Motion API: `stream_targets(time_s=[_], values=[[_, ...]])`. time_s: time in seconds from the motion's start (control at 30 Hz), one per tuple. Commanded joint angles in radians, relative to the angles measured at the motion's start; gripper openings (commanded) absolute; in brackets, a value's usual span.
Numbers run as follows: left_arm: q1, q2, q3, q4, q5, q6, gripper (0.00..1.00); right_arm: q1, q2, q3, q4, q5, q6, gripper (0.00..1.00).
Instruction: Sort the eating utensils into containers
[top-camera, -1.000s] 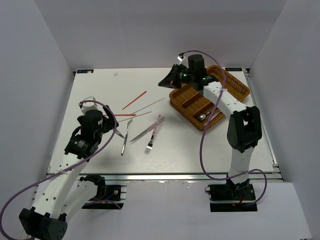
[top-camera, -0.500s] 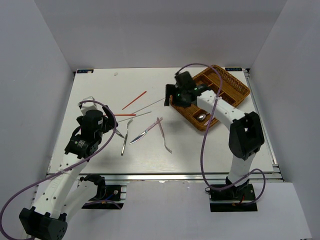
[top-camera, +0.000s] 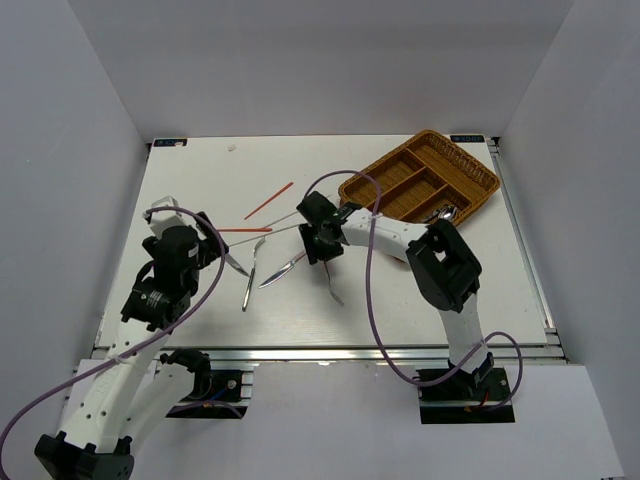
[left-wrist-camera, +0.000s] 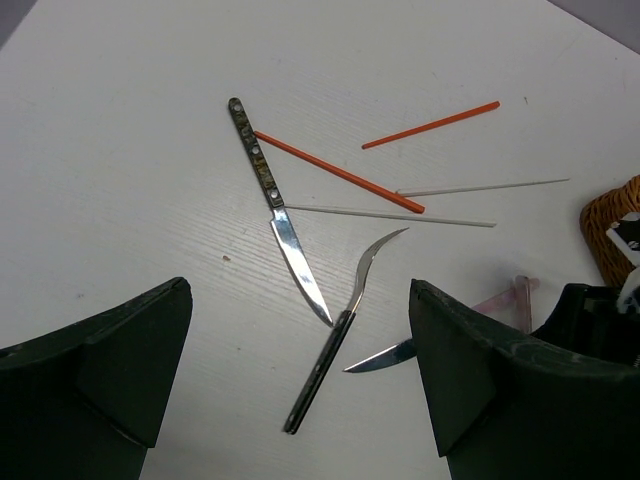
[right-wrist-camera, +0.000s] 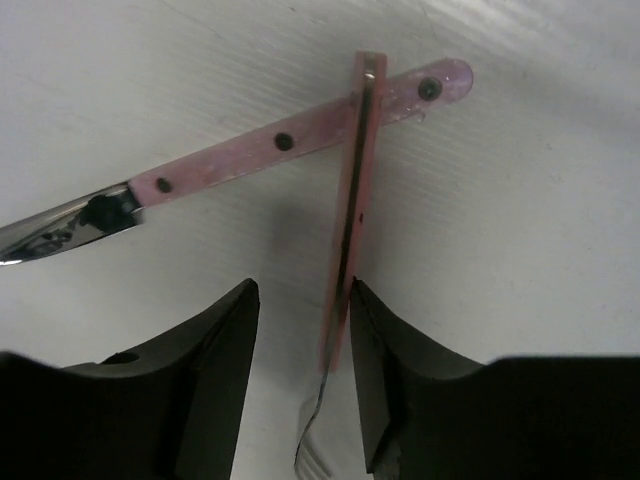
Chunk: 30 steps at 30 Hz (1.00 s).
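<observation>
Your right jaws sit narrowly parted astride the pink fork (right-wrist-camera: 350, 200) near the tray (top-camera: 395, 153), your left jaws wide above the dark-handled knife (left-wrist-camera: 275, 215) farther from it.

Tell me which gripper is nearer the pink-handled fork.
Right. The right gripper is down over the pink-handled fork, its open fingers straddling the handle. The left gripper hovers open well off to the fork's left, near the dark-handled knife.

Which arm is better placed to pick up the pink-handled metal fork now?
Right. The open right end effector has the pink-handled metal fork between its fingers, near the brown woven wicker tray. The left end effector hangs open over a dark-handled knife, farther away.
</observation>
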<state>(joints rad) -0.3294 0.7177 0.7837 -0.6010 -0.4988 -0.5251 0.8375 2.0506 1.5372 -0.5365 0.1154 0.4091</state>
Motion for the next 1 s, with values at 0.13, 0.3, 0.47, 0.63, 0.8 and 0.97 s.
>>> stream_targets(time_s=[0.13,0.3,0.47,0.63,0.8,0.97], values=[[-0.002,0.019,0.003,-0.003,-0.004,-0.004,0.98,0.0,0.03,0.026,-0.017,0.029,-0.003,0.12],[0.0,0.025,0.003,0.0,0.002,-0.003,0.98,0.002,-0.129,-0.035,0.032,0.026,0.036,0.0],[0.0,0.026,0.003,-0.003,-0.001,-0.003,0.98,-0.09,-0.331,-0.087,0.125,0.006,0.121,0.0],[0.0,0.02,-0.001,0.001,0.0,-0.004,0.98,-0.371,-0.438,-0.199,0.252,0.062,0.336,0.0],[-0.002,0.032,0.002,0.0,0.005,-0.004,0.98,-0.572,-0.39,-0.195,0.316,0.095,0.497,0.0],[0.0,0.034,0.0,0.003,0.012,-0.001,0.98,-0.64,-0.226,-0.02,0.204,0.168,0.501,0.0]])
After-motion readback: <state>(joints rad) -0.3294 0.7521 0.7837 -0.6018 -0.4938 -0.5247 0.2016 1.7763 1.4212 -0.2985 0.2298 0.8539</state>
